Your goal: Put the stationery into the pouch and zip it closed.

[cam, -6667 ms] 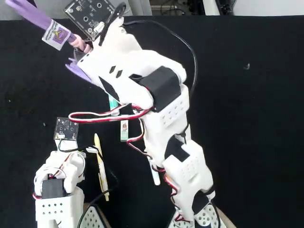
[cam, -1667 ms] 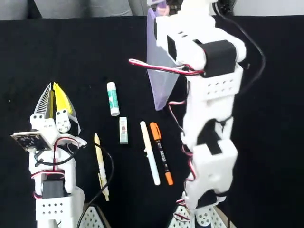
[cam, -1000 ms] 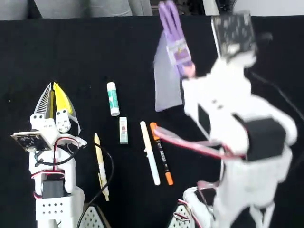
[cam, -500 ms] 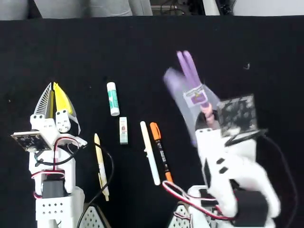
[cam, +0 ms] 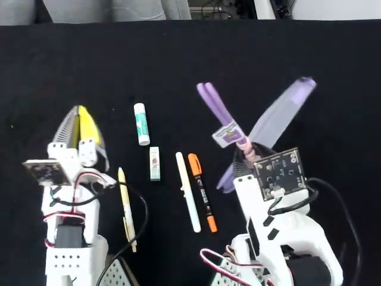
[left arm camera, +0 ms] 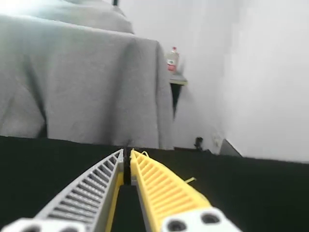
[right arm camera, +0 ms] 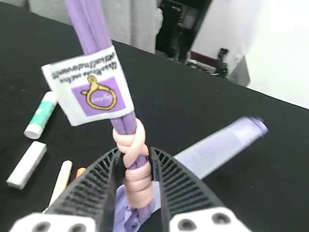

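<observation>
1. Pouch (cam: 277,116): the purple pouch lies slantwise to the right of the pens. Its near end is at the right gripper (cam: 244,156) and its far end points off toward the back of the black table (cam: 333,47). That far end is smeared, so I cannot tell whether it has settled on the table.
2. The right gripper has its jaws drawn in narrow, pinching the pouch's strap (cam: 211,101) where a pink band wraps it. The wrist view shows the clamp plainly (right arm camera: 133,162), with the paper tag (right arm camera: 89,87) just above it.
3. Over the last few seconds that arm has carried the pouch from the far left corner and across the back of the table. It then swung the pouch down to this spot beside its own base.
4. The left gripper (cam: 79,111) has its fingers pressed together on nothing. It rose from its folded rest earlier and has barely shifted since.
5. The glue stick (cam: 141,124), small white block (cam: 155,163), white pen (cam: 187,192), orange marker (cam: 202,193) and yellow pen (cam: 126,208) lie where they did before, between the two arms. None is in the pouch.
6. I take this to mean the pouch has been brought within reach and clear of the stationery, so packing has not begun. Whether the zip is open I cannot tell. The pouch probably needs to be laid flat and held steady before anything goes in.
</observation>
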